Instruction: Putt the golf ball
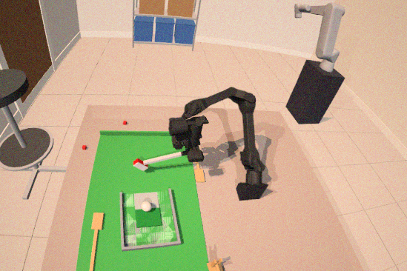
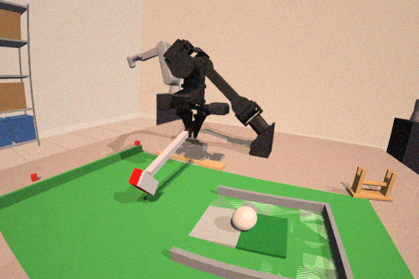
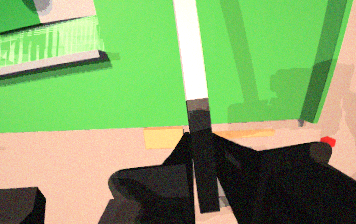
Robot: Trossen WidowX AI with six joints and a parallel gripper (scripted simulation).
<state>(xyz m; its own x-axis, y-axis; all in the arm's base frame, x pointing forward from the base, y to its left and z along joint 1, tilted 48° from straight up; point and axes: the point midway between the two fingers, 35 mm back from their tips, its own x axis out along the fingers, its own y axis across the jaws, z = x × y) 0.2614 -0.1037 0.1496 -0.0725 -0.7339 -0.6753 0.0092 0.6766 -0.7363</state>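
My gripper (image 1: pixel 187 152) (image 2: pixel 192 133) (image 3: pixel 195 135) is shut on the dark grip of the putter (image 1: pixel 162 158) (image 2: pixel 167 153) (image 3: pixel 191 55). The white shaft slants down to the red and white head (image 1: pixel 139 163) (image 2: pixel 143 181), which is over the turf, between the end board and the ramp. The white golf ball (image 1: pixel 146 206) (image 2: pixel 244 218) is at the top of the pale grey ramp (image 1: pixel 139 198) (image 2: pixel 207 225), at the seam with the dark raised green (image 1: pixel 149 220) (image 2: pixel 266 240). The putter head is well apart from the ball. Whether the ball is moving cannot be told.
Grey rails (image 1: pixel 177 226) (image 2: pixel 272 196) (image 3: pixel 55 65) run around three sides of the ramp and green. A wooden piece (image 1: pixel 199 175) (image 2: pixel 212 165) (image 3: pixel 163 138) lies at the turf's near-arm edge, another (image 1: pixel 97 221) opposite. A wooden stand (image 1: pixel 216 266) (image 2: pixel 371 195) and small red cubes (image 1: pixel 124 122) (image 2: pixel 34 177) stand outside.
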